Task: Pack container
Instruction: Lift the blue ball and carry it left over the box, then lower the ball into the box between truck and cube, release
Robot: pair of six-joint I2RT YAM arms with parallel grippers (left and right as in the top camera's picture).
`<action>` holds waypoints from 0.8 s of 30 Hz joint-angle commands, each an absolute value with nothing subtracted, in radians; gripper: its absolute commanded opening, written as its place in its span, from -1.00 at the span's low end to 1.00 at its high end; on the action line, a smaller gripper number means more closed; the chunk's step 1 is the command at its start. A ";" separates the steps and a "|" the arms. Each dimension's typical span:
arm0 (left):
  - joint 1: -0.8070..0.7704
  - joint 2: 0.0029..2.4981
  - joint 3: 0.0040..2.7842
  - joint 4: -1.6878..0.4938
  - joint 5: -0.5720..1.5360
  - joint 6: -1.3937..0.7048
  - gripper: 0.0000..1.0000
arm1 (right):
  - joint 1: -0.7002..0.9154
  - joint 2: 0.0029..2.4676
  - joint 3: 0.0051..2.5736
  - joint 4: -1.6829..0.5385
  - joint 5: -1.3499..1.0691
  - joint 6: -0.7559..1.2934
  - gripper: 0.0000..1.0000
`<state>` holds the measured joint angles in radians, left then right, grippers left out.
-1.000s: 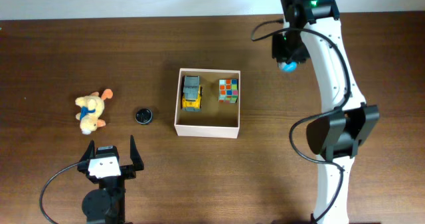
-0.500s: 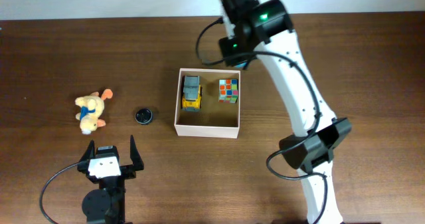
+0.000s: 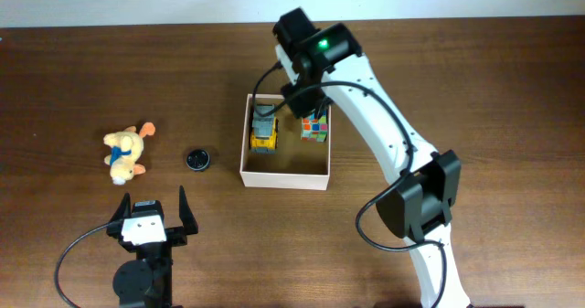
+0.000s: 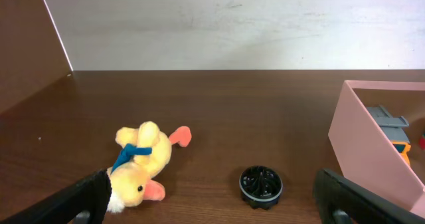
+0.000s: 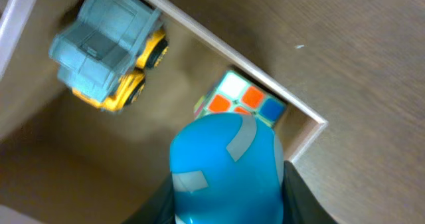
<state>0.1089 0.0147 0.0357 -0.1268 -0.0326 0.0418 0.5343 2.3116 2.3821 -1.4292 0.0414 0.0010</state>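
The container (image 3: 283, 179) is found mid-table, with a toy truck (image 3: 263, 128) tucked into its far-left part and a colour cube (image 3: 315, 125) in the far-right corner. The right gripper (image 5: 227, 201) is held over the box's far side, jaws clamped on a blue rounded toy (image 5: 224, 154), presumably to be dropped into the box. The left gripper (image 3: 153, 203) is parked at the near edge, spread wide, nothing held. A plush duck (image 3: 125, 154) and black disc (image 3: 198, 159) are left out on the left, probably to be packed later.

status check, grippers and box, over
Status: left gripper open, parked. right gripper shut on blue toy, above box. Inside: truck, cube. Duck, black disc outside.
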 commanded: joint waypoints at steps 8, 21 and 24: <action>0.114 0.005 0.031 -0.125 -0.021 0.057 0.99 | 0.564 2.319 2.243 -1.318 0.025 -0.072 -0.58; 0.114 0.005 0.030 -0.125 -0.021 0.057 0.99 | 0.564 2.323 2.178 -1.180 -0.004 -0.071 -0.39; 0.114 0.005 0.030 -0.125 -0.021 0.057 0.99 | 0.564 2.331 2.177 -1.174 -0.021 -0.071 -0.40</action>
